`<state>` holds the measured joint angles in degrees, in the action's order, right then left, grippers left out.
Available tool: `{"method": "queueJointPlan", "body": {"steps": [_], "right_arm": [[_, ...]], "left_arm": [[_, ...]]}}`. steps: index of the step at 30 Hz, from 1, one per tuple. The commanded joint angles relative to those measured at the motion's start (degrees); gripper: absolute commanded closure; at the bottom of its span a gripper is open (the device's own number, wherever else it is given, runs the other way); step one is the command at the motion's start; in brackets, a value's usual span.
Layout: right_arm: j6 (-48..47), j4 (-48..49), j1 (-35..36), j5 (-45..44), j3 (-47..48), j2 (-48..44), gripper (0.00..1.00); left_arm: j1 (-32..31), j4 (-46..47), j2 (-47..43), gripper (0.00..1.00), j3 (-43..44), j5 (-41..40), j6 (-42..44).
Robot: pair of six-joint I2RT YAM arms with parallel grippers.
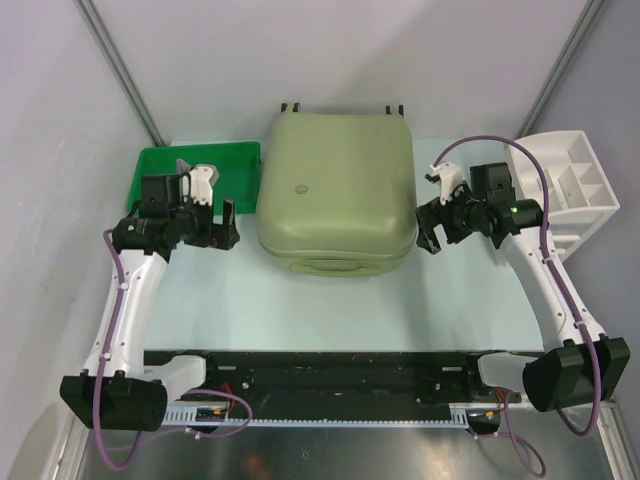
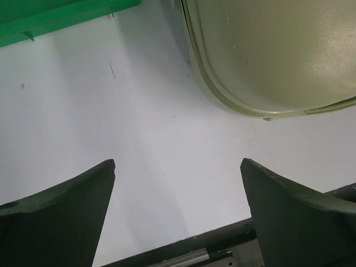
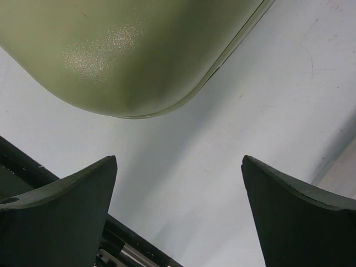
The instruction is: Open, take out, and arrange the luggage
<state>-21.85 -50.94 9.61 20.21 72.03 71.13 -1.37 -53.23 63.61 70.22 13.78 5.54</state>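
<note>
The luggage [image 1: 337, 190] lies flat and shut in the middle of the pale table [image 1: 300, 300], and we have one arm on each side of it. Our left gripper [image 1: 231, 227] has its two fingers spread wide, with nothing between them. It hangs just beside the left side of the luggage and does not touch it. From the left wrist we look past the dark fingers [image 2: 61, 217] at the table, with a round corner of the luggage up ahead. Our right gripper [image 1: 424, 228] is spread wide too and holds nothing. It hangs just beside the right side of the luggage, not touching. Farther out on the left we see a flat green tray [image 1: 160, 170], just beside the luggage. Out on the far right of the table is a white box with small compartments [image 1: 570, 180]. Little black wheels [image 1: 291, 106] poke out at the far edge of the luggage.
</note>
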Motion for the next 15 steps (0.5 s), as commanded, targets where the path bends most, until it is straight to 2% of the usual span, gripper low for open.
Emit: {"method": "queueJointPlan", "body": {"steps": [1,4,7,10,11,15], "right_arm": [[2.51,1.63,-0.55,0.89,1.89,-1.35,0.0],[3.56,1.89,-0.82,1.94,1.89,-1.35,0.0],[4.44,2.51,-0.99,2.12,1.89,-1.52,0.0],[5.58,2.77,-1.17,0.72,1.89,-1.35,0.0],[6.11,3.3,-1.26,0.36,1.97,-1.17,0.0],[9.27,4.62,-3.36,1.06,1.97,-0.73,0.0]], "left_arm": [[-0.39,0.24,-0.77,0.0,2.81,4.05,3.84],[-1.27,0.32,-0.6,0.0,4.83,6.96,7.97],[-4.77,0.23,-0.77,0.0,6.42,8.19,12.45],[-12.32,0.06,-1.56,0.0,6.43,7.93,19.03],[-16.78,0.32,-1.82,0.0,6.34,7.93,20.98],[-26.3,0.23,-2.44,0.0,4.32,13.62,29.86]]}}
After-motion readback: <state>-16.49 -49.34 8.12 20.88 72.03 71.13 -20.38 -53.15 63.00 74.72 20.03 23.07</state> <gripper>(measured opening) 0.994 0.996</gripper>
